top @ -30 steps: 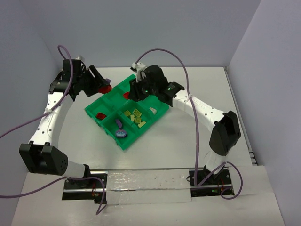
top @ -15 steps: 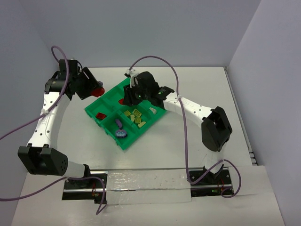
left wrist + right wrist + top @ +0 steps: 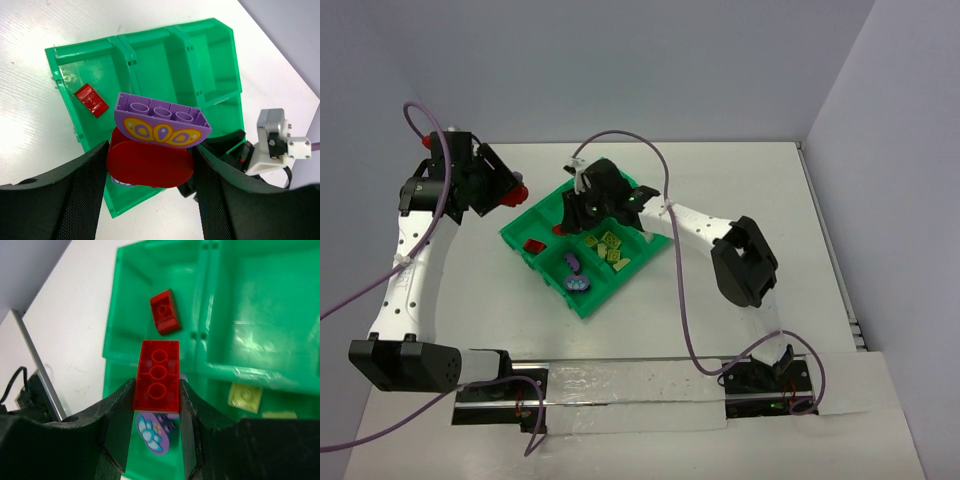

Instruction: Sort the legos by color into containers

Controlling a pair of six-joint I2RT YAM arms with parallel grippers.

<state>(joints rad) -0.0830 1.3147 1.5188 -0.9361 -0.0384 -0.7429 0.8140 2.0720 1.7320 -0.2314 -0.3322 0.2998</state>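
Clamps left jaws on red rounded brick (image 3: 150, 164), purple arched brick (image 3: 161, 121) with yellow petal print stacked against its upper side in the wrist view; holds the pair just off the far-left side of green tray (image 3: 546, 275) in the top view, over white surface (image 3: 770, 180), not above any bin. Clamps right jaws, about a third open, on the long sides of red brick (image 3: 157, 376), hollow underside with three round tubes facing the wrist camera; holds it over the tray's far-left part, above a divider between bins. Shows in the tray: one small red brick (image 3: 534, 246) alone in the left corner bin; several yellow-green bricks (image 3: 608, 247) loose and flat in one bin nearer the middle; purple pieces (image 3: 577, 276) in the near bin beside them, one round-ended with a flower print, one longer. Blocks top view of the far bins with right arm (image 3: 690, 215); can't tell from there what lies under it
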